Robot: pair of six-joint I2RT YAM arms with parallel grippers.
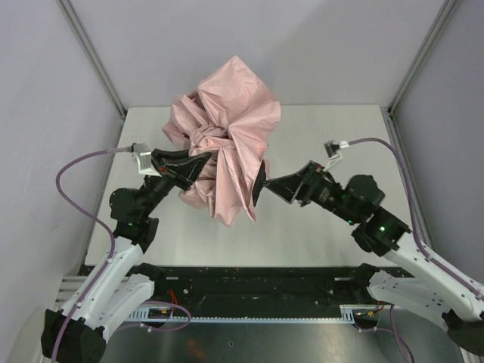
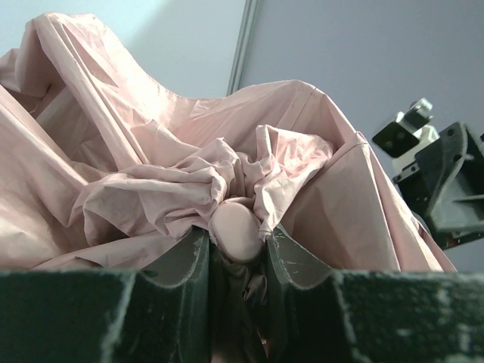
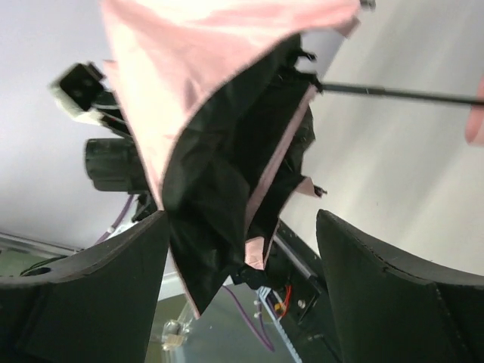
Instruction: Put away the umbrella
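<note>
top view: the pale pink umbrella (image 1: pixel 227 113), loose and crumpled, is held up in the air over the middle of the white bench (image 1: pixel 333 136), between the two arms and clear of the surface. the left end effector (image 1: pixel 201 162) reaches in from the left and meets the bunched cloth at its lower left. the right end effector (image 1: pixel 265 187) sits at the right edge of the hanging folds, just beside them. left wrist view: the fingers (image 2: pixel 178 261) of the left end effector (image 2: pixel 236 238) are clamped on a small rounded pink knob (image 2: pixel 236 227) at the centre of the gathered canopy (image 2: pixel 151 151), one finger on each side of it. creased cloth spills up and outward around the grip, and part of the right arm (image 2: pixel 446 189) shows beyond it at the right. right wrist view: the fingers (image 3: pixel 91 280) of the right end effector (image 3: pixel 242 234) stand wide apart and grip nothing. a fold of the umbrella (image 3: pixel 181 68), pink outside with a dark lining (image 3: pixel 219 189), hangs down into the gap between them, nearer the finger at the picture's left; whether it touches that finger cannot be told. the thin black shaft (image 3: pixel 393 93) runs out to the right from under the canopy. a blurred pink shape at the right edge of this view cannot be identified. the left arm (image 3: pixel 113 159) is visible behind the fold.
</note>
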